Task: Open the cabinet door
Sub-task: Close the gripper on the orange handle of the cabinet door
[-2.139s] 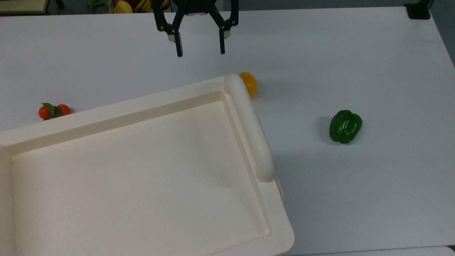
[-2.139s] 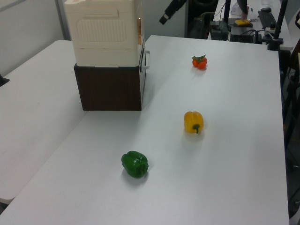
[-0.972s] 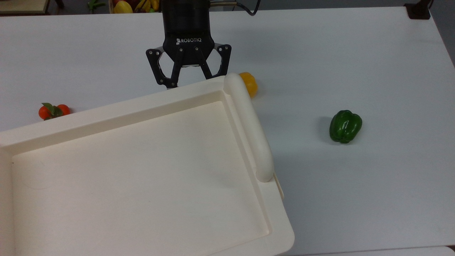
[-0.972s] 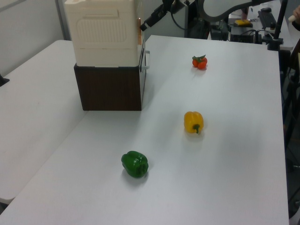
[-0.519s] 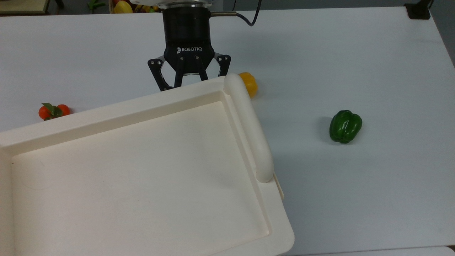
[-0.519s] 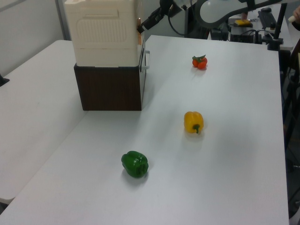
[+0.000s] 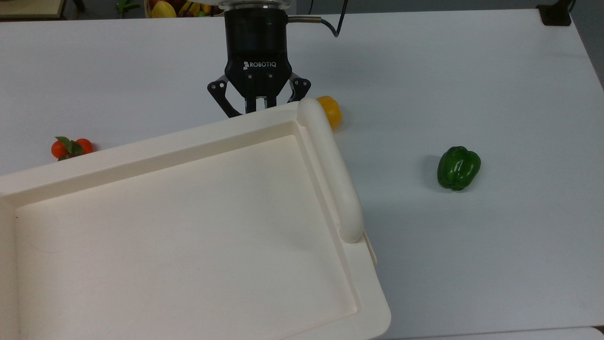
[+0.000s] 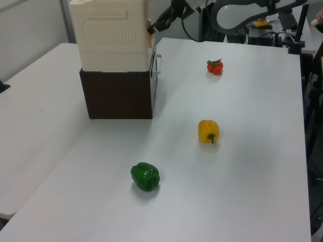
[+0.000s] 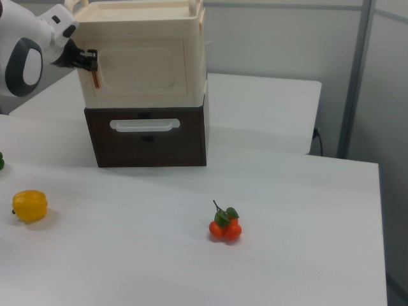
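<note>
Cream plastic cabinet [image 9: 143, 60]: sits on a dark brown base with a drawer, on the white worktop [image 7: 472, 71]; its tray-like top fills much of the top view.
Cabinet door [image 9: 137, 69]: the recessed panel on the face seen in the right view, apparently closed flush.
Gripper [image 9: 89, 60]: at the door's edge on the right view's left, by a thin brownish strip; fingers look drawn close together there, though whether they truly pinch the edge I cannot tell.
Step in hand: judged as securing the door's free edge before swinging it out.
Doing it well: confirm a firm hold on the edge, then pull along an arc about the far hinge side, not straight back, so the fingers do not slip off.
Risk: dragging the whole cabinet across the worktop.
Bystanders: yellow pepper [image 7: 330, 111], green pepper [image 7: 458, 167], tomatoes [image 7: 71, 148], all apart from the door.
</note>
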Controlling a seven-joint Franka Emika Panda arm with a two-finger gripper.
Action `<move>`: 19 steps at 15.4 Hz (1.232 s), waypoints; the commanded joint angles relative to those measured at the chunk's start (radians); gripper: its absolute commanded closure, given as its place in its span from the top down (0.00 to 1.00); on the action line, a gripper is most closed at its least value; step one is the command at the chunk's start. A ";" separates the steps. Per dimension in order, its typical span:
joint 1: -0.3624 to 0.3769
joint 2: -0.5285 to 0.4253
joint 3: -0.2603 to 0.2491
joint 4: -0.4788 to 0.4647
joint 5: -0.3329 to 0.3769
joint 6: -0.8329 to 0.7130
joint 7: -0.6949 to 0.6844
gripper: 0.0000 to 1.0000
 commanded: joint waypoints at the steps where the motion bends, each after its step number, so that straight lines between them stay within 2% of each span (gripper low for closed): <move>1: -0.002 0.009 0.002 -0.011 -0.037 0.032 -0.017 0.00; 10: -0.008 -0.072 0.002 -0.103 -0.023 0.003 -0.008 0.00; 19: -0.020 -0.133 0.002 -0.112 -0.009 -0.158 -0.003 0.00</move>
